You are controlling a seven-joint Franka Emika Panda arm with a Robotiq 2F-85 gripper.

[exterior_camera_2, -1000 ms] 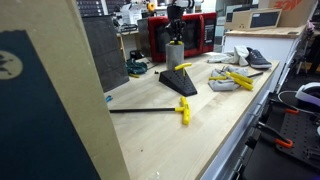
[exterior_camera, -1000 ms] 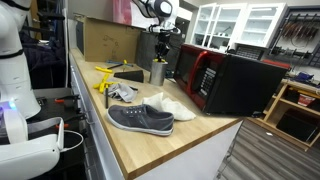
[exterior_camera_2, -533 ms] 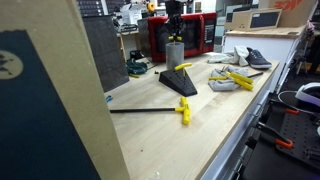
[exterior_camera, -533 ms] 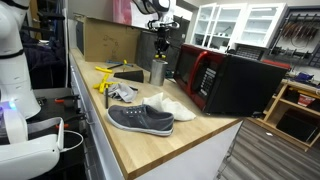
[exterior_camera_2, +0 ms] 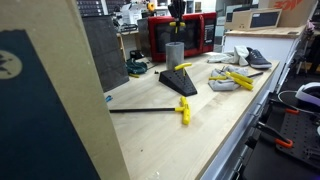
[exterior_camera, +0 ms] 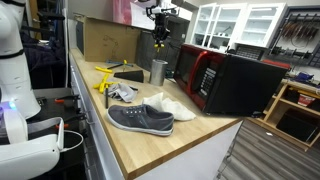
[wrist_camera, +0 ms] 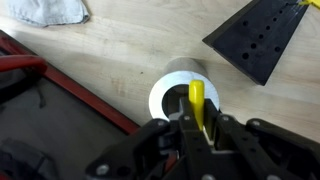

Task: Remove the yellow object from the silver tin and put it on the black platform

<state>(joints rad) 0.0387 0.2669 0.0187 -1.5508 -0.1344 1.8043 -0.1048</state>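
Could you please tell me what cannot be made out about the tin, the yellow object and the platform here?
Inside of the silver tin, wrist view: the yellow object and the pincer holding it cover most of the opening.
The black platform, wrist view: cut off by the top edge.
Shape of the yellow object: too small in both exterior views; in the wrist view its near end is hidden inside the pincer.

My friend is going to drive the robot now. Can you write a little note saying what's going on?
Gripper: shut on the yellow object, hanging right above the tin.
The tin stands upright on the wooden table; the black platform lies close beside it.
Done: the object is grabbed and looks about out of the tin.
Left: carry it over the platform, lower it, let go.
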